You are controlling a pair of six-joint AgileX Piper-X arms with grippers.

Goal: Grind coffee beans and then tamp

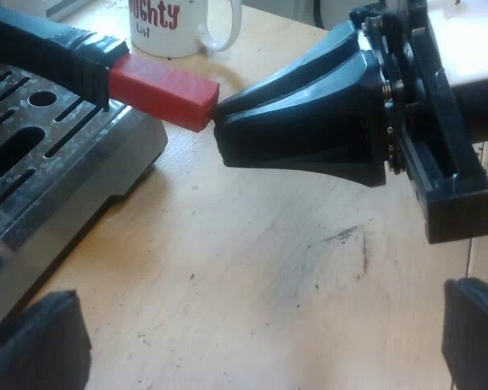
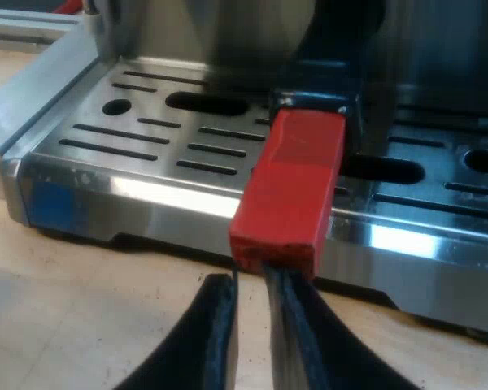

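Observation:
The holder's dark handle (image 1: 49, 45) sticks out over the espresso machine's drip tray (image 1: 57, 187), ending in its red end (image 1: 163, 89). My right gripper (image 1: 220, 122) has its fingers together, their tips against the face of that red end. From the right wrist view, the red end (image 2: 293, 187) stands just above my right gripper (image 2: 248, 276), whose fingers (image 2: 220, 325) leave only a thin slit with nothing in it. The holder's metal part is hidden. My left gripper (image 1: 260, 296) is open over bare wooden table, short of the handle.
A white mug (image 1: 175, 24) with red lettering stands on the wooden table (image 1: 252, 244) beyond the red end. The slotted steel drip tray (image 2: 146, 138) spreads under the handle, its rim edge close to my right fingers.

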